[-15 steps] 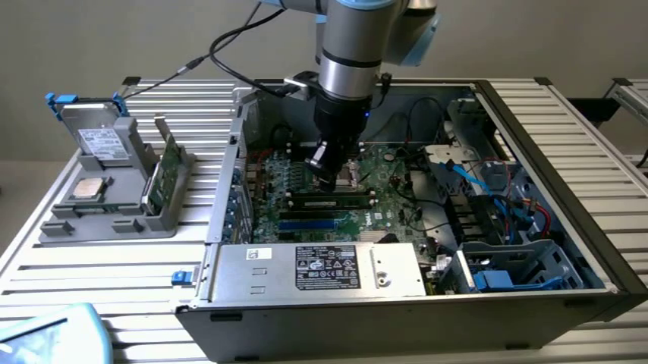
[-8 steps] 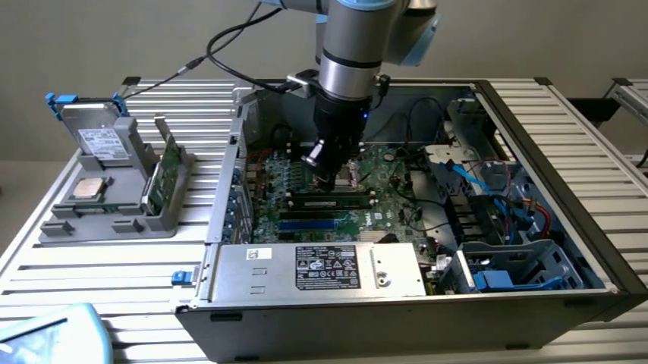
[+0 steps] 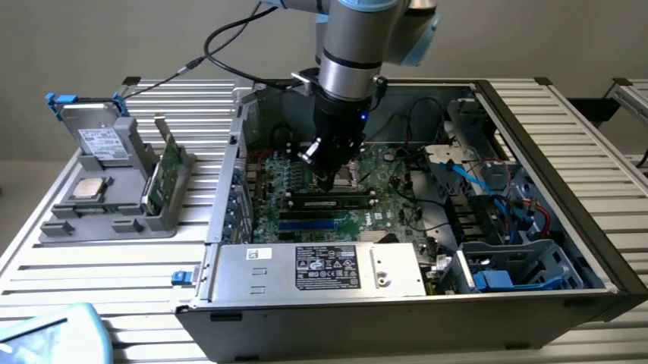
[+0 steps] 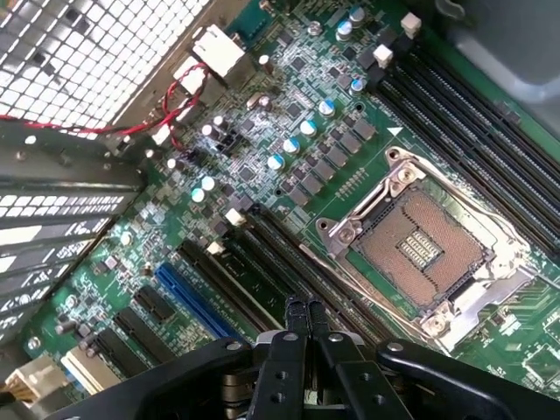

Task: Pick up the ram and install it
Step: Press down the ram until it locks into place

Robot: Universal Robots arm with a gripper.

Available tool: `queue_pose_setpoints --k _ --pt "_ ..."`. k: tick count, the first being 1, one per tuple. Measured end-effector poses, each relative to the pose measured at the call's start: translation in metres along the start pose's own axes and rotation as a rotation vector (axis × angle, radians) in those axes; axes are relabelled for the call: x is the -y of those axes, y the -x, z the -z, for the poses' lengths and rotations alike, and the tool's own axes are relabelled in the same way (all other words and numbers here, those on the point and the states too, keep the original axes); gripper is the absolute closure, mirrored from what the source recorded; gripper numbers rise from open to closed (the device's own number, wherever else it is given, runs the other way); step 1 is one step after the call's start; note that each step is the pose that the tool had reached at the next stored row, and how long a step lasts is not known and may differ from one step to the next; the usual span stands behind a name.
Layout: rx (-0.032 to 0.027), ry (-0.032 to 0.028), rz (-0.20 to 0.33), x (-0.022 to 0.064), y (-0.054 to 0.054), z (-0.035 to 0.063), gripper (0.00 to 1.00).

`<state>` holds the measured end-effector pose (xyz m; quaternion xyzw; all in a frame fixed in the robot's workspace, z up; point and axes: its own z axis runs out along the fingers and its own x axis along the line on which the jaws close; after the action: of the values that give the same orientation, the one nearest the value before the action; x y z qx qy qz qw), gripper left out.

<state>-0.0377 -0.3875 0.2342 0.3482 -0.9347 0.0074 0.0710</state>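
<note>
Gripper closed, empty, tips over the ram lying in its motherboard slot by the CPU socket; looks light, stiff, fragile, so hold by long edges.

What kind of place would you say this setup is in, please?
Probably a robotics lab bench for computer assembly: an opened computer case lies on a slatted aluminium table, with a grey parts fixture beside it and a robot gripper over the motherboard.

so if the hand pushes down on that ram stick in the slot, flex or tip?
Probably stiff: the ram stick is a thin flat board lying along its slot. Standing on edge, it could tip if pushed off-centre. The shut hand is just above it; the chips look fragile.
</note>
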Motion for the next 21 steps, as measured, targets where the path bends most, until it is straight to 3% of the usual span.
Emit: queue_pose_setpoints --k 21 --pt "0.0144 0.0380 -0.296 0.0000 0.0000 -0.0002 0.89"
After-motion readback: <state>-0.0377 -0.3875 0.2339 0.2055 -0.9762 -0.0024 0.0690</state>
